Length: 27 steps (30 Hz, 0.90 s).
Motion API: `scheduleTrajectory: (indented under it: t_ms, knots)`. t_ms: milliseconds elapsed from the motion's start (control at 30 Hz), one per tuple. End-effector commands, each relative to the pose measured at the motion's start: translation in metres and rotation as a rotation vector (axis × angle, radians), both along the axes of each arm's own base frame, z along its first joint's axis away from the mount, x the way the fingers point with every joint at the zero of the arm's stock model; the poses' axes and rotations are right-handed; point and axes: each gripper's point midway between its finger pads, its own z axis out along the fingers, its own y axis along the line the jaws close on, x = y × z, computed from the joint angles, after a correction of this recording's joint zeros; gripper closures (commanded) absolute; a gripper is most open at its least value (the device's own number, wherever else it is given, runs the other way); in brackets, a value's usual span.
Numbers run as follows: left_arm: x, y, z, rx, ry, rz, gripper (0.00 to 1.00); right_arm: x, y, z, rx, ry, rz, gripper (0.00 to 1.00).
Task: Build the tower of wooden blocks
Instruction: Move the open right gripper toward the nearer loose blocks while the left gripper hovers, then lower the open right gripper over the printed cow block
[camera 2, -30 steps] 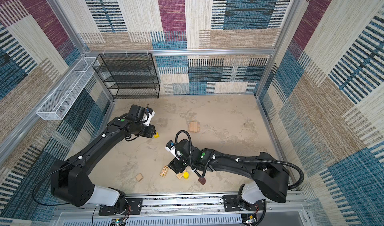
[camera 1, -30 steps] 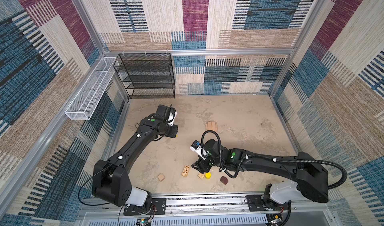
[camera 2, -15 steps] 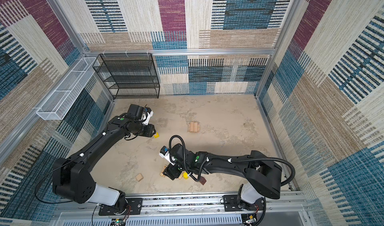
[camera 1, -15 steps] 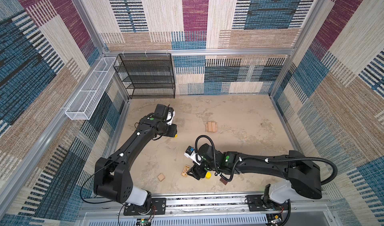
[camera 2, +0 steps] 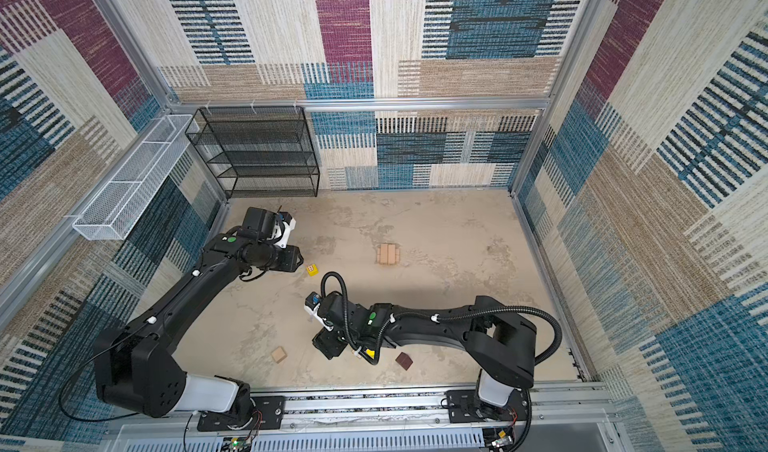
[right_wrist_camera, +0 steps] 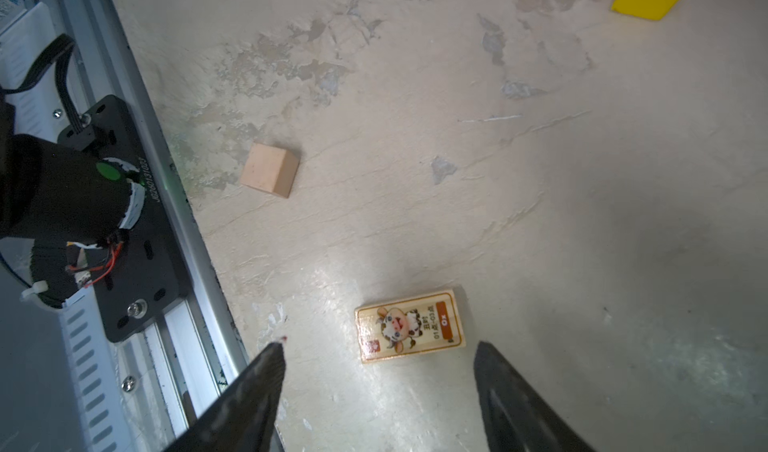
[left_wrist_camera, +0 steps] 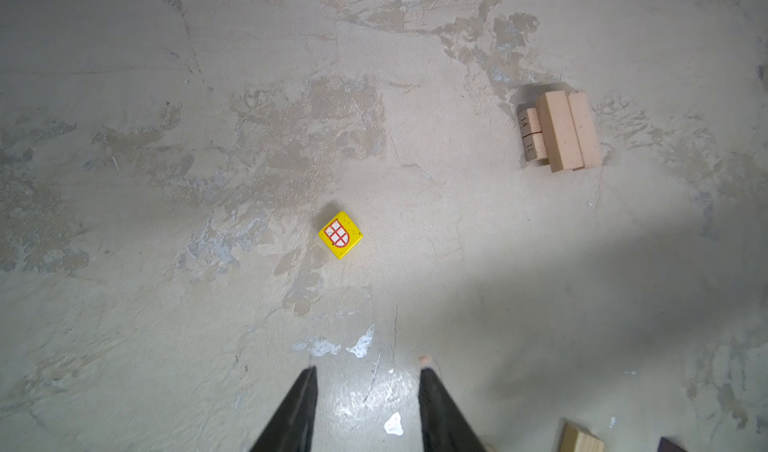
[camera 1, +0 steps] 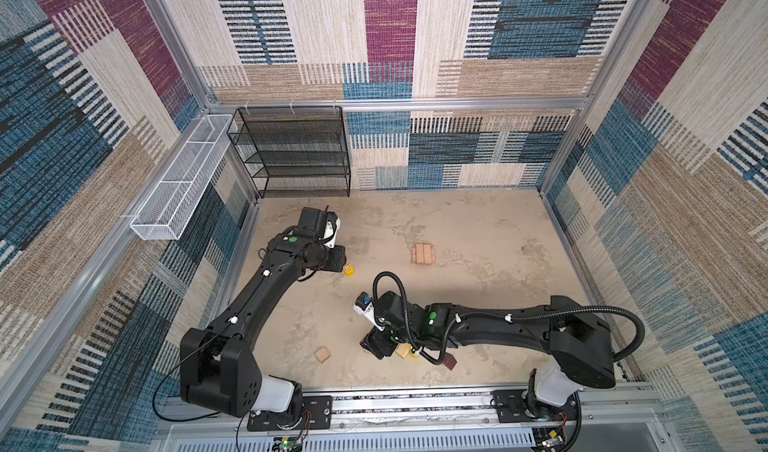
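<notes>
Only the right wrist view shows the "OX" plank (right_wrist_camera: 409,325), flat on the floor (right_wrist_camera: 540,179) beyond the wide-open, empty right gripper (right_wrist_camera: 379,346), while the left gripper (left_wrist_camera: 366,370), half open and empty, faces a shield-printed cube (left_wrist_camera: 340,235) and the mid-floor tower (left_wrist_camera: 561,131), numbered "14".

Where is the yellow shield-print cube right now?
The yellow cube lies left of centre in both top views, untouched, just ahead of the left gripper and well left of the plank stack.
</notes>
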Motion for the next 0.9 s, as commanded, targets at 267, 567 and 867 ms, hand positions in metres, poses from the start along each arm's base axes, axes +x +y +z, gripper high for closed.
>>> scheduleTrajectory:
  t_ms: [267, 567, 867]
  knots:
    - [-0.011, -0.006, 0.006, -0.05, 0.01, -0.018, 0.55, 0.008, -0.007, -0.005, -0.076, 0.001, -0.067, 0.24]
    - [-0.011, -0.013, -0.002, -0.093, 0.043, -0.02, 0.56, 0.011, 0.0, -0.008, -0.102, 0.0, -0.054, 0.24]
    - [-0.012, -0.015, -0.011, -0.103, 0.078, -0.015, 0.56, 0.008, -0.004, -0.004, -0.101, 0.008, -0.056, 0.24]
